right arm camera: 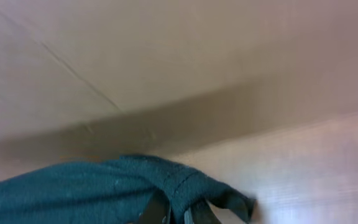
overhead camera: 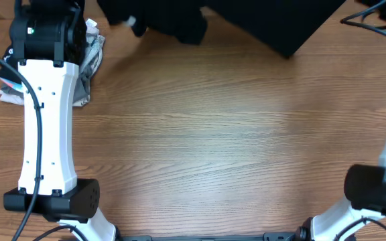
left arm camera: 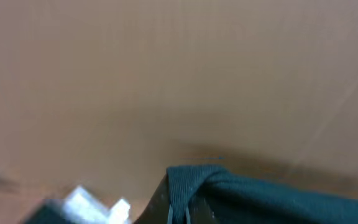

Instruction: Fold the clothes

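The black shirt (overhead camera: 267, 20) hangs across the far edge of the table, its lower part spread dark along the top of the overhead view, with a small white tag (overhead camera: 131, 22) at its left. In the left wrist view my left gripper (left arm camera: 182, 214) is shut on a ribbed hem of the shirt (left arm camera: 278, 196), with the white tag (left arm camera: 95, 205) blurred beside it. In the right wrist view my right gripper (right arm camera: 178, 214) is shut on a stitched hem of the shirt (right arm camera: 73, 190). Both sets of fingertips are out of the overhead view.
A pile of grey and white garments (overhead camera: 89, 60) lies at the far left, partly under my left arm (overhead camera: 45, 120). Black cables (overhead camera: 374, 17) hang at the far right. The wooden table (overhead camera: 213, 134) stretches in front of the shirt.
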